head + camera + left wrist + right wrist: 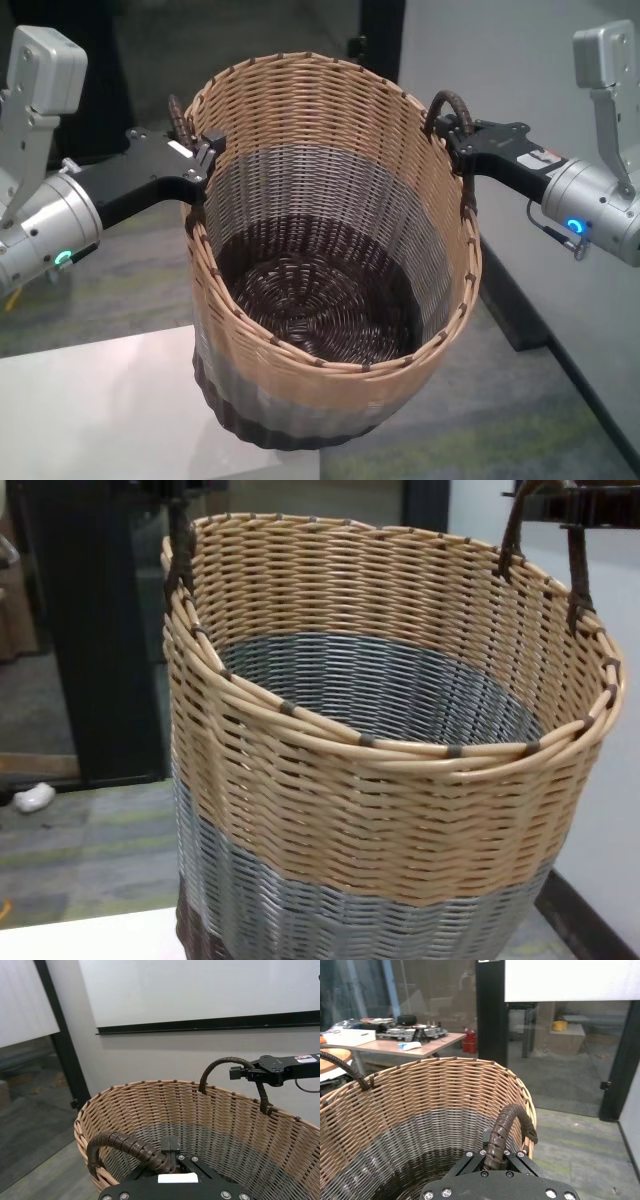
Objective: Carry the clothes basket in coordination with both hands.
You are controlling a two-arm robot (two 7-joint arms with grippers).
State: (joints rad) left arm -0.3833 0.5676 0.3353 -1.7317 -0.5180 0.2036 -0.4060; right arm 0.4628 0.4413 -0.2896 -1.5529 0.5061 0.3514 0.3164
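The clothes basket [330,400] is a large wicker one with a tan upper band, a grey lower band and a dark base, and it is empty inside. My left gripper [205,150] is shut on the left dark brown loop handle [180,115]. The left wrist view shows that gripper [170,1146] closed around this handle [130,1147]. My right gripper [455,135] is shut on the right handle [450,105]. The right wrist view shows that gripper [495,1152] clamped on its handle [502,1125]. The basket [380,820] stands upright between both arms, its base at the table's corner.
A white table [100,400] lies under and to the left of the basket. A white wall [500,60] with a dark baseboard [520,310] runs close on the right. A black door frame [100,630] stands behind, and a cluttered desk [410,1040] is farther off.
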